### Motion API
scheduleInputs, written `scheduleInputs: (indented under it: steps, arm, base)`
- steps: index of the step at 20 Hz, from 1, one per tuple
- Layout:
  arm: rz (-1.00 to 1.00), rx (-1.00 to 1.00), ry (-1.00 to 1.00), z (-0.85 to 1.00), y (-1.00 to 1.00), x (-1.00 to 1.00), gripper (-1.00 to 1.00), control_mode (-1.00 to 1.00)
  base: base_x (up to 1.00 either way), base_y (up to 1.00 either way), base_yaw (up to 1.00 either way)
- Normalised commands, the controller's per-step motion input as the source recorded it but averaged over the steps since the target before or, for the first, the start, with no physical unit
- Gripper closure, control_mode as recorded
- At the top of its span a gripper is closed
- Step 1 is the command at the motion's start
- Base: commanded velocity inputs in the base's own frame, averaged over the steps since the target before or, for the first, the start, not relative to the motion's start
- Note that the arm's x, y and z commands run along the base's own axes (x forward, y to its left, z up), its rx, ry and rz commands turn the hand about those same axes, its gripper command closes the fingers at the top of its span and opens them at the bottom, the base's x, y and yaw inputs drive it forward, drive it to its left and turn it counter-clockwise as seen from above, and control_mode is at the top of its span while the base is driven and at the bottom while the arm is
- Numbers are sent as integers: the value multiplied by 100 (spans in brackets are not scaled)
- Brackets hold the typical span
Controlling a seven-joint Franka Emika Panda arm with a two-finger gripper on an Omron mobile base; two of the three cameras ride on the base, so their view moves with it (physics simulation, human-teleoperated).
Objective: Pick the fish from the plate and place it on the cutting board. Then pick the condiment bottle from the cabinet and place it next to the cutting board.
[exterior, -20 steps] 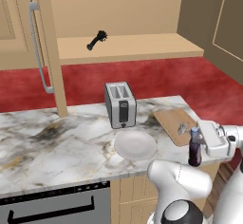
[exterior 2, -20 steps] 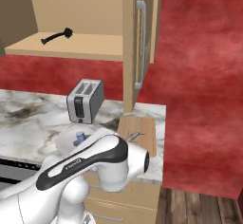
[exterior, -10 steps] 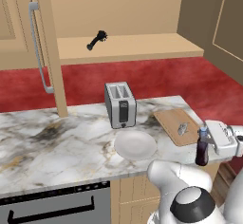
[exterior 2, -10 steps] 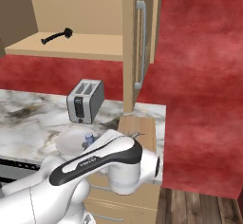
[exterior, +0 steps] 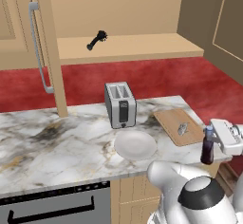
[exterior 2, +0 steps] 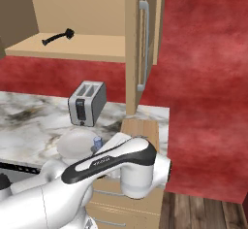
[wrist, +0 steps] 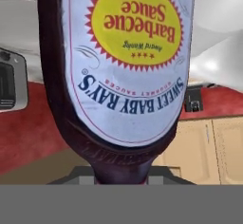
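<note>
One condiment bottle stands upright in the claw, whose jaws are clamped on it, at the near right corner of the table, just beside the cutting board. In the hand view its label reads upside down. The fish lies on the board. Left of the board sits the plate, with a toaster behind it. Farther back, a black brush lies on the cabinet shelf.
</note>
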Motion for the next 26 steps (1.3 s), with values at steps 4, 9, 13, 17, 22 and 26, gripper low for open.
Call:
scheduleInputs:
  steps: [4, 9, 13, 17, 22, 26]
  arm:
    - [2, 0, -11, 0, -15, 0, 100, -100]
    - [2, 0, -14, 0, -13, 0, 100, -100]
    - [2, 0, -14, -1, -13, 0, 100, -100]
    - [2, 0, -10, -8, -9, 0, 100, -100]
    - [2, 0, -7, -20, -8, 0, 100, -100]
    - [2, 0, -6, -24, -8, 5, 100, -100]
  base:
    - [0, 0, 0]
    - [0, 0, 0]
    - [0, 0, 0]
    - [0, 0, 0]
    - [0, 0, 0]
    - [0, 0, 0]
